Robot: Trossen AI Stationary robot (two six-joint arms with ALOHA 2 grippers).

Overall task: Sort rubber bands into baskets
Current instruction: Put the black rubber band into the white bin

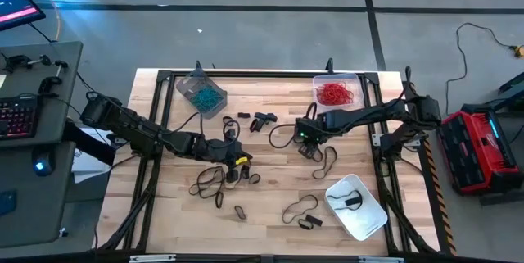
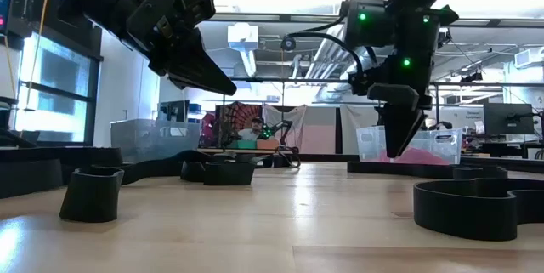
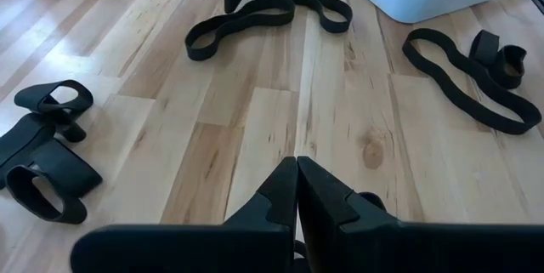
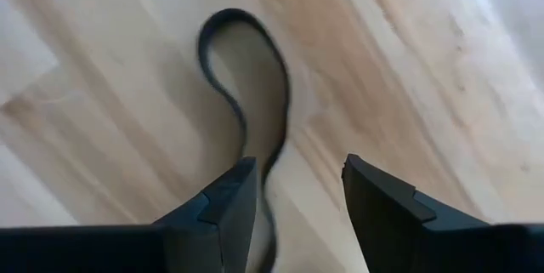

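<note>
Right tool part open, empty, above black band.

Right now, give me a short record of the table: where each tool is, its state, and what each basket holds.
left tool: shut, mid-table among black bands
right tool: open, over a black band, nothing held
far-left basket: teal bands
far-right basket: red bands
near-right basket: one black band
loose bands: black, scattered on wooden table
</note>
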